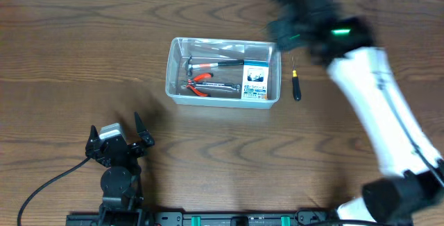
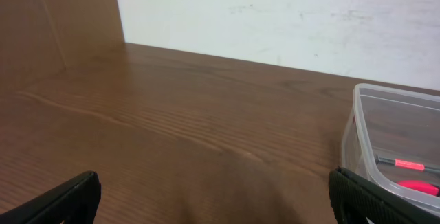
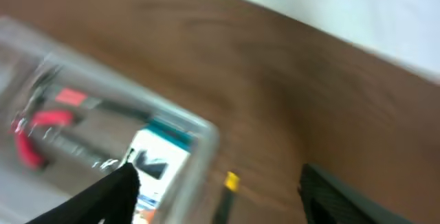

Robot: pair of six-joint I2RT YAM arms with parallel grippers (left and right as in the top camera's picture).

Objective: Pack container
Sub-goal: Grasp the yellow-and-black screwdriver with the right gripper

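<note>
The clear, shallow rectangular plastic container [image 1: 170, 73] sits mid-counter, holding a black-and-red-handled hammer [image 1: 211, 64], red-handled pliers [image 1: 199, 86], a slim silver-and-black tool and a small blue-and-white box [image 1: 255, 82] at its right end. A slim black-handled screwdriver [image 1: 296, 86] lies on the brown wooden counter [image 1: 69, 59] just beside its right wall. My right end effector [image 3: 216, 200] hangs blurred over the container's far right corner, fingers wide and empty, while my left end effector [image 1: 116, 130] sits well apart, even wider.

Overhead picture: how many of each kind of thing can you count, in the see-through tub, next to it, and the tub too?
Clear plastic tub: 1
Hammer: 1
Red-handled pliers: 1
Blue-and-white box: 1
Small black-handled screwdriver, beside the tub: 1
Slim silver-and-black tool: 1
Total: 6
</note>
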